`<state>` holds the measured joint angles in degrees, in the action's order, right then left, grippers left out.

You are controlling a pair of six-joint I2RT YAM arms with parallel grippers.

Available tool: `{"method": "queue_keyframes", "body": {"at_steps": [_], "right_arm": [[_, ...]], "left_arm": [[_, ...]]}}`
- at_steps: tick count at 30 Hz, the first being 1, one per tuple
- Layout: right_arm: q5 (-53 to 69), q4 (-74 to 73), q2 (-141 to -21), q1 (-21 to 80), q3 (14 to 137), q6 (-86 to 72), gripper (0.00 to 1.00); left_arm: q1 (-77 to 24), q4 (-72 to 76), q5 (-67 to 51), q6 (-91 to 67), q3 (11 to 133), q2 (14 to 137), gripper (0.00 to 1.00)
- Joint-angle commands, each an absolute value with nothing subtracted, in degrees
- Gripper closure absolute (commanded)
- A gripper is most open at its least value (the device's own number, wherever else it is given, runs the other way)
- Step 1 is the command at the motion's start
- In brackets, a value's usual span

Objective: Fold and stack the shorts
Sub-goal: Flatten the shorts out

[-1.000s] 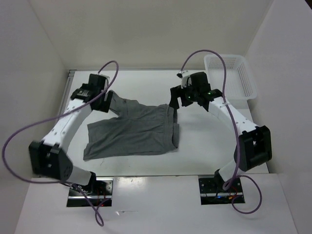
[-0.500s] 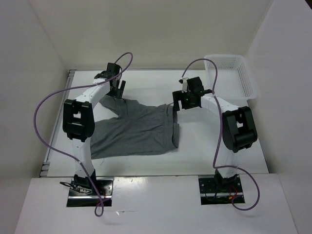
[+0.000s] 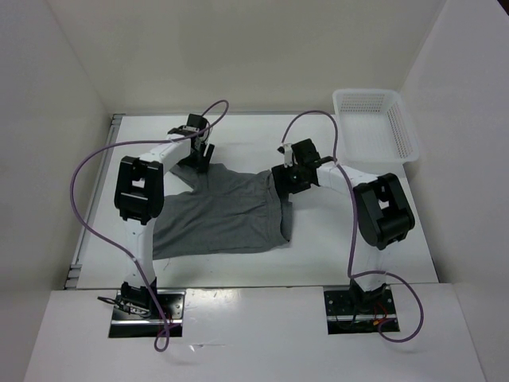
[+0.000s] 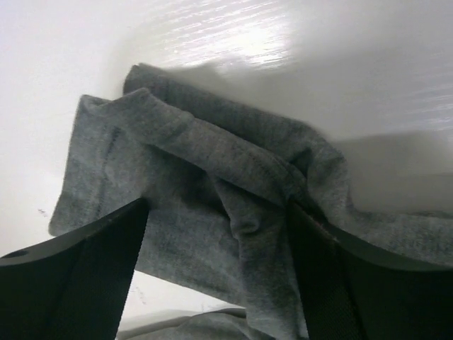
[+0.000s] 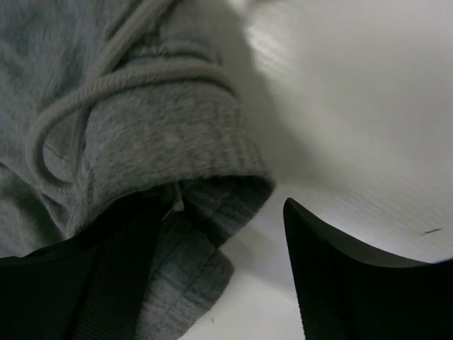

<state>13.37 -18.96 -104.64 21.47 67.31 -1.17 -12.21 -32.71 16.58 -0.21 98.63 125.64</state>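
White tabletop (image 3: 326, 239) under grey shorts (image 3: 231, 211). Left gripper (image 4: 218, 209) straddles a fold of the leg, right gripper (image 5: 219, 209) the waistband corner (image 5: 212, 149), both spread apart. I'd close low, catching both layers.

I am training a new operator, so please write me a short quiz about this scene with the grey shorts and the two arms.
1. True or false: the shorts lie inside the white basket.
2. What lies between the fingers of the right gripper? A) a leg hem B) the waistband C) a pocket
3. Fill in: the basket stands at the far ____ corner of the table.
Key: 1 false; 2 B; 3 right.
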Motion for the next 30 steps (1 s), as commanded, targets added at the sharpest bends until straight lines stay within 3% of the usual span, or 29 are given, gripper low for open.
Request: {"method": "queue_keyframes", "body": {"at_steps": [1,4,10,11,12,16,18,30], "right_arm": [[14.59,-16.70,-101.17,22.32,64.87,-0.62,0.28],[14.59,-16.17,-100.02,22.32,63.46,-0.62,0.35],[14.59,-14.59,-98.88,22.32,62.84,-1.14,0.56],[13.81,-14.59,-98.88,22.32,63.45,-1.14,0.64],[13.80,-14.07,-98.88,22.32,63.46,-1.14,0.70],[11.78,-13.01,-98.88,22.32,66.26,-0.62,0.94],[9.24,-12.49,-99.40,22.32,69.59,-0.62,1.00],[3.96,-14.24,-100.20,20.57,86.12,2.55,1.00]], "left_arm": [[-12.57,-32.70,12.23,0.00,96.86,125.42,0.17],[-12.57,-32.70,11.51,0.00,96.24,125.42,0.24],[-13.10,-32.70,11.43,0.00,95.71,125.42,0.59],[-13.62,-32.70,11.43,0.00,95.19,125.42,0.64],[-13.62,-32.70,11.43,0.00,95.19,125.42,0.76],[-14.24,-32.17,14.50,0.00,95.19,125.42,1.00],[-14.24,-31.47,15.29,0.00,95.19,123.49,1.00],[-15.38,-30.67,19.85,0.00,90.01,100.12,1.00]]}}
